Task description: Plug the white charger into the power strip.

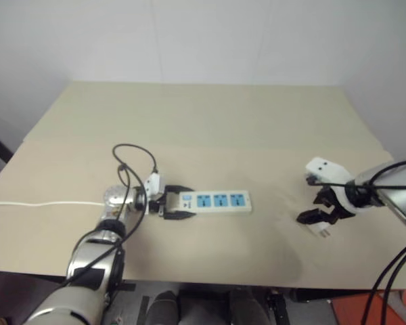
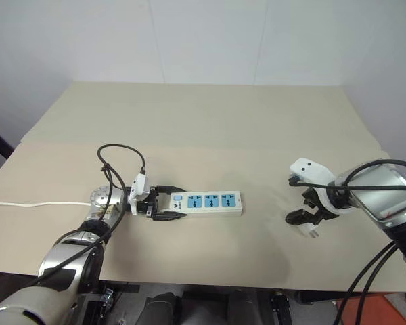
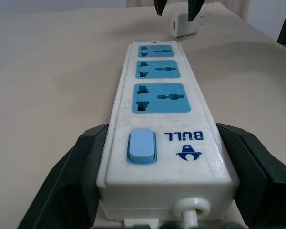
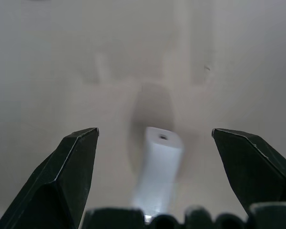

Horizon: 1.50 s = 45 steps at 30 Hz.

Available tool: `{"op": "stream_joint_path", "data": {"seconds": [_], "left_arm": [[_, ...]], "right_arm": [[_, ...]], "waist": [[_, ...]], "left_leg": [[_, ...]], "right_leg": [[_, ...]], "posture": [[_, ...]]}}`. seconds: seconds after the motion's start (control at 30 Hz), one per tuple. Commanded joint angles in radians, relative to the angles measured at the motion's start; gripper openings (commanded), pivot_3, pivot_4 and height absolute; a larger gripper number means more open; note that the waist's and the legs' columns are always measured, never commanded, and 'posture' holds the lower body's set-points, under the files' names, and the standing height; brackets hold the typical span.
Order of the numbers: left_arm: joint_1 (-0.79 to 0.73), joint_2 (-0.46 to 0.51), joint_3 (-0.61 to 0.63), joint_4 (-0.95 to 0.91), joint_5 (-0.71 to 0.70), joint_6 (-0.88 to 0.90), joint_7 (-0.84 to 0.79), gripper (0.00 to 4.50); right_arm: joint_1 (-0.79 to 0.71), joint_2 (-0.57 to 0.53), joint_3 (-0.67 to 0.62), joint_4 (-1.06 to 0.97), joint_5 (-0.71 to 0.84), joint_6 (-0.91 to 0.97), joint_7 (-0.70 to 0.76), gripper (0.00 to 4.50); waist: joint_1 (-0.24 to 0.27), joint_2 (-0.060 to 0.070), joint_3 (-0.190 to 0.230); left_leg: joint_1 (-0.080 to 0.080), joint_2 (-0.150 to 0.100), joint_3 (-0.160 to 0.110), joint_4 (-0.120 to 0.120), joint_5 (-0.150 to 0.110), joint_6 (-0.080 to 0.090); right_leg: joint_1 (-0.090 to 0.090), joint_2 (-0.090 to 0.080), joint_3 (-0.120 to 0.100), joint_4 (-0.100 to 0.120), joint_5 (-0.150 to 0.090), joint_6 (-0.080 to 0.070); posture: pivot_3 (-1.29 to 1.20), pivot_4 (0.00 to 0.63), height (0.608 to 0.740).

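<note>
The left gripper (image 1: 178,206) is clamped on the switch end of the power strip (image 1: 216,202) at mid-table, while the right gripper (image 4: 155,157) hangs spread wide over the white charger (image 4: 158,164) lying near the table's (image 1: 210,128) front right. It should sink until both fingers straddle the charger's sides, then close squarely. Bare tabletop between charger and strip leaves room to carry it, though the front edge is near.

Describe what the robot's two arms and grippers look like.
Both arms are silver-grey metal with looping black cables. Each wrist carries a white box-shaped module. The left gripper and right gripper each have two black, wedge-shaped fingers tapering toward the tips.
</note>
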Motion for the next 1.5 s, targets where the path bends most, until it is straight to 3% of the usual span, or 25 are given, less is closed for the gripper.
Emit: {"op": "stream_joint_path", "data": {"seconds": [0.03, 0.53, 0.63, 0.9, 1.13, 1.27, 1.33, 1.43, 1.5], "left_arm": [[0.033, -0.014, -0.038, 0.013, 0.023, -0.008, -0.013, 3.26], [0.05, -0.013, -0.037, 0.011, 0.027, -0.01, -0.013, 3.26], [0.05, -0.011, -0.036, 0.012, 0.027, -0.01, -0.013, 3.26], [0.048, -0.007, -0.033, 0.012, 0.025, -0.01, -0.013, 3.26], [0.041, -0.002, -0.038, 0.009, 0.024, -0.005, -0.013, 3.26], [0.037, -0.002, -0.044, 0.005, 0.023, 0.002, -0.013, 3.26], [0.036, 0.0, -0.049, 0.004, 0.027, 0.012, -0.013, 3.26], [0.036, 0.003, -0.043, 0.004, 0.031, 0.019, -0.013, 3.26], [0.034, 0.002, -0.036, 0.0, 0.024, 0.027, -0.013, 3.26]], "right_arm": [[-0.009, 0.007, -0.02, 0.011, -0.017, 0.007, -0.01, 4.5], [-0.001, 0.03, 0.011, 0.075, -0.034, 0.018, -0.016, 4.5], [0.005, 0.033, 0.013, 0.091, -0.038, 0.013, -0.02, 3.87], [0.006, 0.045, 0.008, 0.099, -0.035, 0.01, -0.022, 1.17], [-0.049, -0.003, 0.005, -0.071, -0.043, -0.041, 0.029, 1.15], [-0.044, 0.003, -0.078, -0.181, -0.054, -0.324, 0.096, 1.15], [-0.044, 0.102, -0.18, -0.154, 0.014, -0.399, 0.096, 1.15], [0.055, 0.308, -0.345, -0.101, 0.061, -0.739, 0.078, 1.15], [0.083, 0.408, -0.383, -0.04, 0.083, -0.874, 0.115, 1.15]], "waist": [[-0.001, 0.0, 0.0], [-0.002, 0.002, -0.001], [-0.002, 0.002, -0.001], [-0.003, 0.002, -0.002], [-0.005, 0.003, -0.002], [-0.006, 0.003, -0.002], [-0.008, 0.001, -0.003], [-0.007, -0.005, -0.007], [-0.004, -0.006, -0.007]], "left_leg": [[0.0, 0.0, 0.0, 0.0, 0.0, 0.0], [0.0, 0.0, 0.0, 0.0, 0.0, 0.0], [0.0, 0.0, 0.0, 0.0, 0.0, 0.0], [0.001, 0.0, 0.0, 0.0, 0.0, 0.0], [0.0, 0.0, 0.0, 0.0, 0.0, 0.0], [0.001, 0.0, 0.0, 0.0, 0.0, 0.0], [0.001, 0.0, 0.0, 0.0, 0.0, 0.0], [0.002, 0.0, -0.001, 0.0, 0.0, 0.0], [0.002, 0.0, -0.002, 0.0, 0.0, 0.0]], "right_leg": [[0.0, 0.0, 0.0, 0.0, 0.0, 0.0], [0.0, 0.0, 0.0, 0.0, 0.0, 0.0], [0.0, 0.0, 0.0, 0.0, 0.0, 0.0], [0.001, 0.0, 0.0, 0.0, 0.0, 0.0], [0.0, 0.0, 0.0, 0.0, 0.0, 0.0], [0.0, 0.0, 0.0, 0.0, -0.001, 0.001], [0.001, 0.0, 0.0, 0.0, -0.002, 0.004], [0.002, 0.001, 0.0, 0.0, -0.003, 0.005], [0.003, 0.001, -0.001, 0.0, -0.001, 0.002]], "posture": [[0.0, 0.15, 0.74], [0.0, 0.15, 0.74], [0.0, 0.15, 0.74], [0.0, 0.15, 0.74], [0.0, 0.15, 0.74], [0.0, 0.15, 0.74], [0.0, 0.15, 0.74], [0.0, 0.15, 0.74], [0.0, 0.15, 0.74]]}}
